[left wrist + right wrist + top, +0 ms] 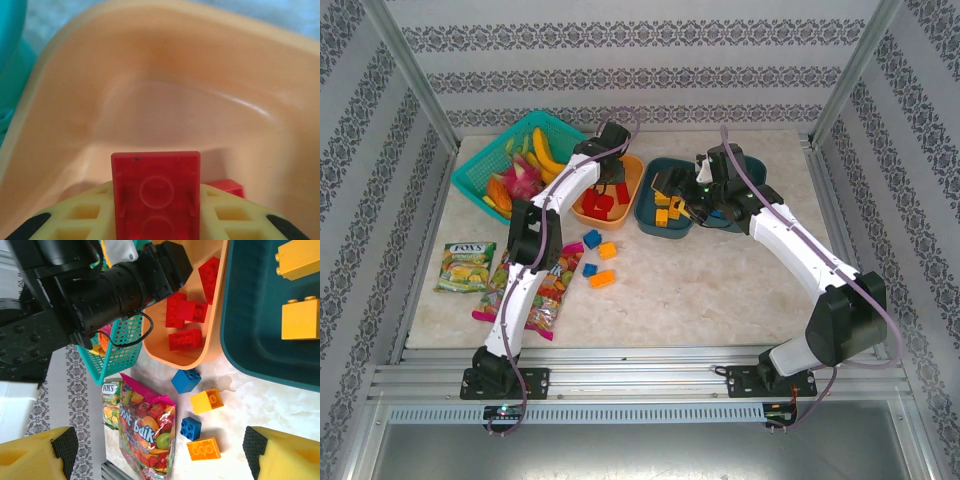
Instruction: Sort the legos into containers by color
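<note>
My left gripper [156,212] is shut on a red lego [155,175], held low inside the orange container [165,95]; another red lego [227,186] lies beside it. From above, the left gripper [613,187] is over that orange container [632,172], where red legos [599,206] lie. My right gripper [160,455] is open and holds nothing; it hovers [684,199] over a dark teal container [648,212] holding yellow legos [300,319]. The second teal container [757,168] is mostly hidden by the right arm. On the table lie two blue legos [186,380] [191,428], a yellow one [206,400] and an orange one [203,448].
A teal lattice basket of toy fruit [480,183] stands at the back left. Two candy bags [465,266] [147,435] lie at the left front, close to the loose bricks. The left arm [535,250] stretches over them.
</note>
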Action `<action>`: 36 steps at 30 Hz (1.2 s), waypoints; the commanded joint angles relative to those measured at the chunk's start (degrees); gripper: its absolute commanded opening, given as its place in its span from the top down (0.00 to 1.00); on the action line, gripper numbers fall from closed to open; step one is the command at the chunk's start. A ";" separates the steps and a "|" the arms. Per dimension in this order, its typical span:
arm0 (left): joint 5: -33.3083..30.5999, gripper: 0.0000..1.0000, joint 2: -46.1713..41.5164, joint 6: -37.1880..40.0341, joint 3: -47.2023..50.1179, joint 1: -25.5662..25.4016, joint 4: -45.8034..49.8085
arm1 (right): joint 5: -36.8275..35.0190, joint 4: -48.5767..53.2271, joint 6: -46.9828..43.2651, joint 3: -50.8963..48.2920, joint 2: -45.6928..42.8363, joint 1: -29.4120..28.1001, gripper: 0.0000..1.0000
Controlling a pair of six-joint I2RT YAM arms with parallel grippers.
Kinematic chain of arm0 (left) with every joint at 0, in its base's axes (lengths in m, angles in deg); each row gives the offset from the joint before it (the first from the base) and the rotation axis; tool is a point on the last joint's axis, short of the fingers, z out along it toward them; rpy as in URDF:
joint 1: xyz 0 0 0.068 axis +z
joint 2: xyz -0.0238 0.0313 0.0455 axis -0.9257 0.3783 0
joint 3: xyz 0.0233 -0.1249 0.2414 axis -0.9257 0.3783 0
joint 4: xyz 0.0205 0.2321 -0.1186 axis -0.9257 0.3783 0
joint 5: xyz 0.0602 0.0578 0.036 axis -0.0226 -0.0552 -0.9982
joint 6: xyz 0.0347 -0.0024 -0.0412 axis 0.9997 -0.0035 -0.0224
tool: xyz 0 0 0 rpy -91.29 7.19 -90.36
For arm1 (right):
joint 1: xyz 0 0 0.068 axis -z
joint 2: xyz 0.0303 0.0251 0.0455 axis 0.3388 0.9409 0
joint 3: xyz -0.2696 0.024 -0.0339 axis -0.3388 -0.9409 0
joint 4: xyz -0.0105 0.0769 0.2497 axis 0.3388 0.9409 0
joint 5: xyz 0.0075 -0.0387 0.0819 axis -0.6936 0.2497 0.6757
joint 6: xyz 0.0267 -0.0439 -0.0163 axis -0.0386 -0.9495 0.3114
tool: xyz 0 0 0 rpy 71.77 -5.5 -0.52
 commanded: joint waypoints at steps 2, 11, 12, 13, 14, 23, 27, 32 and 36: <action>1.14 0.62 1.17 -2.04 -2.31 1.42 3.22 | 1.78 -0.95 0.40 1.51 0.71 -0.57 0.12; 5.43 0.38 -1.40 -2.79 -2.32 1.68 3.05 | 1.23 1.76 -2.53 2.39 1.28 -1.18 0.12; 5.45 0.37 -2.30 -2.90 -2.28 1.67 3.14 | 1.07 2.01 -3.01 2.30 1.22 -1.26 0.13; 5.36 0.37 -3.18 -2.92 -2.32 1.60 3.29 | 0.83 2.35 -3.56 2.26 1.06 -1.60 0.13; 5.18 0.37 -4.53 -3.34 -2.19 1.60 3.48 | 0.34 2.94 -4.73 2.30 0.90 -2.02 0.13; 6.33 0.31 -28.64 -11.54 21.22 1.13 -3.72 | -9.86 12.03 -23.28 2.52 2.15 -12.28 0.16; 7.34 0.26 -44.71 -17.65 41.71 1.10 -9.85 | -14.74 13.92 -26.05 3.57 5.99 -17.62 0.16; 10.26 0.24 -65.24 -24.68 64.63 0.54 -13.43 | -21.09 16.72 -26.08 8.80 14.97 -23.78 0.13; 10.65 0.20 -81.93 -26.92 76.72 -0.38 -10.55 | -24.83 18.65 -25.37 14.61 22.99 -26.35 0.11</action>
